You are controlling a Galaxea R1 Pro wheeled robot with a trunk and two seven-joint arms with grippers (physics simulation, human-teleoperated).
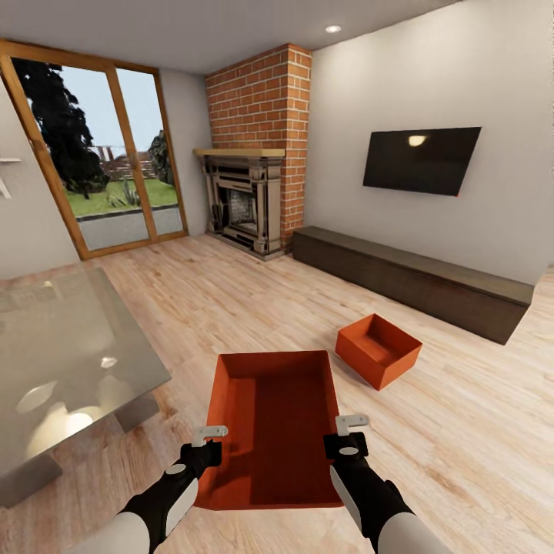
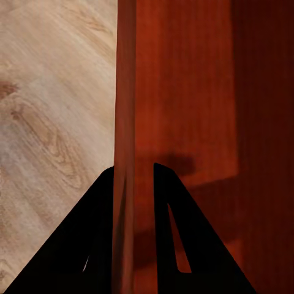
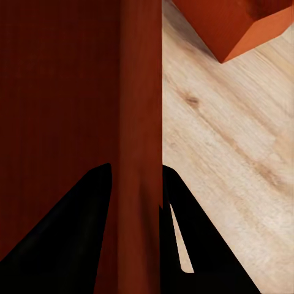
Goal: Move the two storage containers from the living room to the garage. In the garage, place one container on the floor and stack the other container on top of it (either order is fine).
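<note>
An orange-red storage container [image 1: 277, 419] hangs in front of me over the living room's wood-plank floor. My left gripper [image 1: 208, 442] is shut on its left wall [image 2: 125, 122]. My right gripper [image 1: 348, 432] is shut on its right wall [image 3: 141, 122]. In both wrist views the black fingers [image 2: 168, 233] [image 3: 92, 220] straddle the thin rim. The second storage container [image 1: 378, 348] sits on the planks ahead and to the right, and one of its corners [image 3: 236, 24] also shows in the right wrist view.
A glass-topped table [image 1: 69, 362] stands close on the left. The brick fireplace [image 1: 254, 154] is straight ahead. A long dark low cabinet [image 1: 415, 281] runs along the right wall under the TV [image 1: 421, 159]. Glass doors [image 1: 100, 161] are far left.
</note>
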